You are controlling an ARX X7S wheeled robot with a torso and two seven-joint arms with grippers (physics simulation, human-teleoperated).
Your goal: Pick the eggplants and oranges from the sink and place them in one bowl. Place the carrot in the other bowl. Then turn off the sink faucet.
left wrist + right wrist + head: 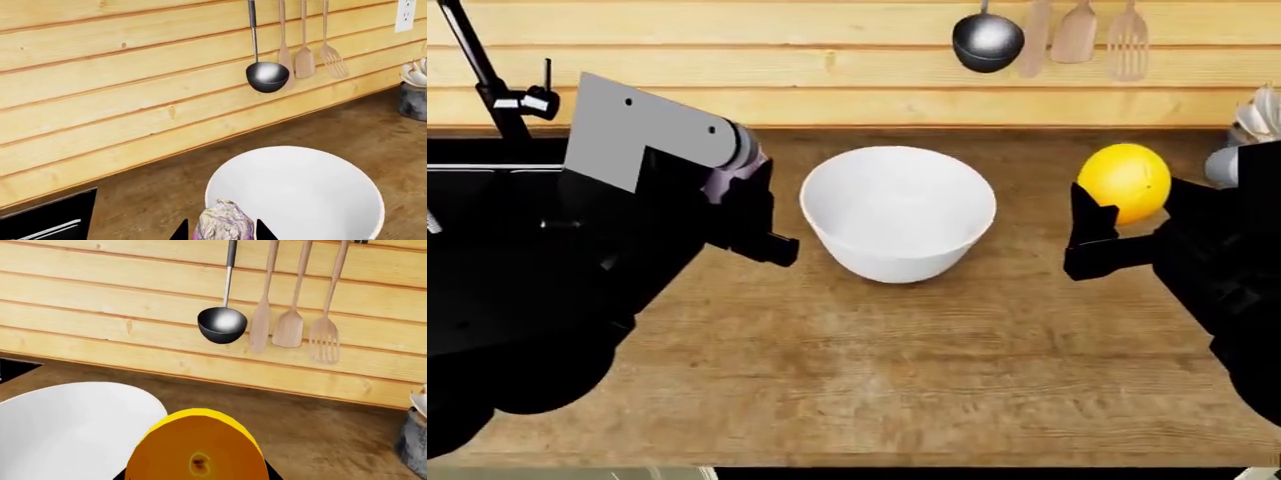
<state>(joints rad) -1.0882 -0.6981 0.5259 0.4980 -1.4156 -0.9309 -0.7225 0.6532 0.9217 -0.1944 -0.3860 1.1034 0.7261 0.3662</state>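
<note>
Our left gripper (223, 231) hangs above the wooden counter (868, 370) just beside the white bowl (897, 212), on the sink side. In the left wrist view its two black fingertips (265, 231) stand on either side of a glossy purple object with pale highlights, the eggplant (223, 224), so the jaws are pinching it. From the head view only a sliver of purple (731, 178) shows behind the arm's grey housing.

Our right gripper (1121, 225) is raised on the far side of the bowl, well apart from its rim. Its black fingers (1085, 225) close around the lemon (1125, 181), which bulges above them; the right wrist view shows the fruit (198, 450) filling the space between the jaws, with the bowl's white wall (67, 430) beside it.

The bowl holds nothing. The black sink (481, 190) and the faucet (481, 75) sit at the counter's left end. We see neither the carrot nor the grey bowl.
</note>
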